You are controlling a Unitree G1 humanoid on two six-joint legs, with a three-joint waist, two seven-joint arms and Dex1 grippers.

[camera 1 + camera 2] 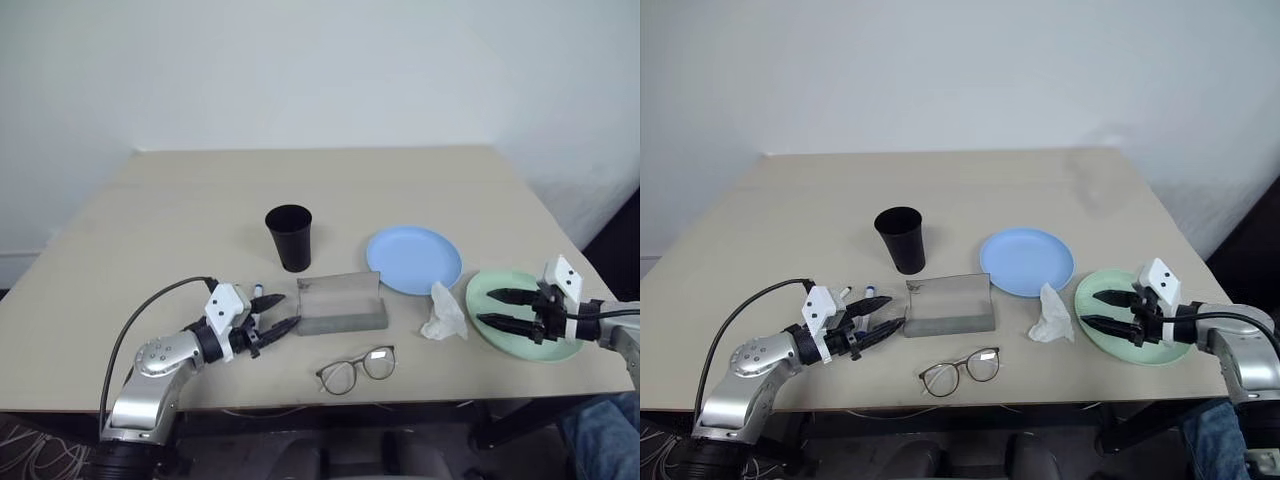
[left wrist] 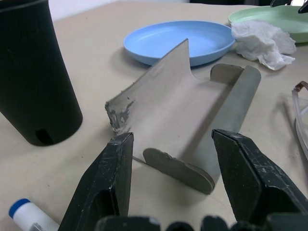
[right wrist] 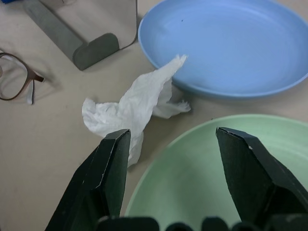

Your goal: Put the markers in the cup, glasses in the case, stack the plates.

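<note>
2 pincers hover low over the beige table [image 1: 180,200], both with jaws spread and nothing between them. Just ahead of the left gripper [image 1: 282,314] lies the case [image 1: 342,303], its near end facing the fingertips without touching; the markers [image 1: 262,293] lie just beside that gripper's far finger, and the cup [image 1: 289,237] stands beyond them, near but apart. The glasses [image 1: 357,369] rest on the table toward the near edge, off the case's front side. The right gripper [image 1: 498,308] hangs above the mint green plate [image 1: 520,340], fingertips aimed at the crumpled tissue [image 1: 444,313] just past the plate's rim; the light blue plate [image 1: 414,259] sits beyond the tissue, close to the green one.

The case is grey, open, with its lid standing up. The cup is black, tapered and upright. A blue cap shows on a white marker. The glasses have thin dark frames and roundish clear lenses.

Each arm reaches inward from its own side, grippers angled slightly down and toward the table's middle
</note>
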